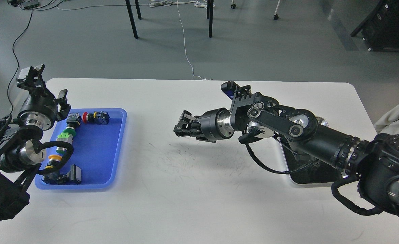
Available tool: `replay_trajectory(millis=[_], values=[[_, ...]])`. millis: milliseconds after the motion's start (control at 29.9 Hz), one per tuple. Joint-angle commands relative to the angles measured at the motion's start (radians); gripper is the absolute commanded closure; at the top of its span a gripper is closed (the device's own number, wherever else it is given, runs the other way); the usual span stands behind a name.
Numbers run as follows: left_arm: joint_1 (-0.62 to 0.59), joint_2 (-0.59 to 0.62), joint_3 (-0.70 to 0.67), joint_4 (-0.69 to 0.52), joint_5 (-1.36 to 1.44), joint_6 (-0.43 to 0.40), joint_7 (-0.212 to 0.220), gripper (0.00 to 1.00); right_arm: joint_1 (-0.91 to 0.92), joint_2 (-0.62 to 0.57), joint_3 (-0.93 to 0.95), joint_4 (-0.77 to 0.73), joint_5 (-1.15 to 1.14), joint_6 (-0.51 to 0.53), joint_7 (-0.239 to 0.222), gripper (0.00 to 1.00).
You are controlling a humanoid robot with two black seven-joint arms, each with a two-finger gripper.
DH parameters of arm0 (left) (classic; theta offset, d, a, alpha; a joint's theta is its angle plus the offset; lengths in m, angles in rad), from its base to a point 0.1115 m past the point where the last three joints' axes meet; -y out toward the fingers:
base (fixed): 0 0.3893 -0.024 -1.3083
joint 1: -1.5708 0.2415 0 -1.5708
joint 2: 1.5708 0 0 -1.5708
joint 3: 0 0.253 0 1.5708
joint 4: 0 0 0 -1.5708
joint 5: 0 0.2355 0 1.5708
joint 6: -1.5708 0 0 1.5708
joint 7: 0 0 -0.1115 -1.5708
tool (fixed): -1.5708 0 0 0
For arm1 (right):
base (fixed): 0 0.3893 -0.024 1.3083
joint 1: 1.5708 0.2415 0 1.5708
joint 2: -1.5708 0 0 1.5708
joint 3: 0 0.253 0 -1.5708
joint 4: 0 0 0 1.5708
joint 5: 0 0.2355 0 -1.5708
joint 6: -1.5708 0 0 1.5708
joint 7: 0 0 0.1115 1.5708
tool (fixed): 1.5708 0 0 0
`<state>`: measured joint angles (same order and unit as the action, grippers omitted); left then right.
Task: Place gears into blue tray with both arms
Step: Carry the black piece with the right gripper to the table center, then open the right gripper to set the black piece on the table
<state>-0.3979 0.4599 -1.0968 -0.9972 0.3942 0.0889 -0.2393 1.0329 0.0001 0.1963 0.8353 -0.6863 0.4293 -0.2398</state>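
Observation:
The blue tray (97,149) lies at the table's left and holds several coloured push-button switches (96,117) along its left side and far edge. No gears show in it. My left gripper (46,86) hovers over the tray's far left corner, its two fingers spread apart, open and empty. My right arm reaches across the table's middle. My right gripper (181,124) hangs above the bare tabletop, pointing left towards the blue tray, its fingers drawn together. Whether a gear sits between its tips is too small to see.
A shiny silver tray (313,183) with a dark floor lies at the right, mostly hidden under my right arm. The white tabletop (185,189) has faint scratch marks in its middle. Chair legs and cables are on the floor beyond the far edge.

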Motion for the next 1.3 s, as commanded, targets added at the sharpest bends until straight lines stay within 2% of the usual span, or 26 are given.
replay_trajectory(millis=[0, 268, 435, 569, 669, 803, 1070, 1271], values=[[0.001, 0.005, -0.003, 0.002, 0.0, 0.0, 0.0, 0.02, -0.036, 0.0, -0.034, 0.019, -0.018, -0.006, -0.001, 0.98], [0.002, 0.002, 0.002, 0.006, 0.0, 0.0, -0.002, 0.02, -0.106, 0.0, -0.037, 0.027, -0.108, -0.049, -0.001, 0.93], [0.002, 0.008, 0.0, 0.008, 0.0, -0.001, -0.002, 0.02, -0.108, 0.0, -0.038, 0.028, -0.116, -0.096, 0.001, 0.82], [0.001, 0.009, -0.002, 0.008, 0.002, -0.001, -0.002, 0.02, -0.108, 0.0, -0.038, 0.048, -0.114, -0.115, 0.001, 0.65], [0.001, 0.009, 0.0, 0.008, 0.003, -0.001, -0.002, 0.02, -0.106, 0.0, -0.038, 0.054, -0.11, -0.132, 0.002, 0.38], [0.001, 0.008, 0.003, 0.02, 0.008, -0.001, -0.002, 0.02, -0.105, 0.0, -0.012, 0.067, -0.108, -0.136, 0.002, 0.24], [-0.001, 0.006, 0.005, 0.065, 0.008, -0.001, 0.005, 0.02, -0.071, 0.0, 0.239, 0.064, -0.107, -0.123, 0.002, 0.11], [-0.048, 0.006, 0.005, 0.112, 0.002, -0.003, 0.014, 0.02, -0.031, 0.0, 0.538, 0.061, -0.085, -0.124, -0.007, 0.08]])
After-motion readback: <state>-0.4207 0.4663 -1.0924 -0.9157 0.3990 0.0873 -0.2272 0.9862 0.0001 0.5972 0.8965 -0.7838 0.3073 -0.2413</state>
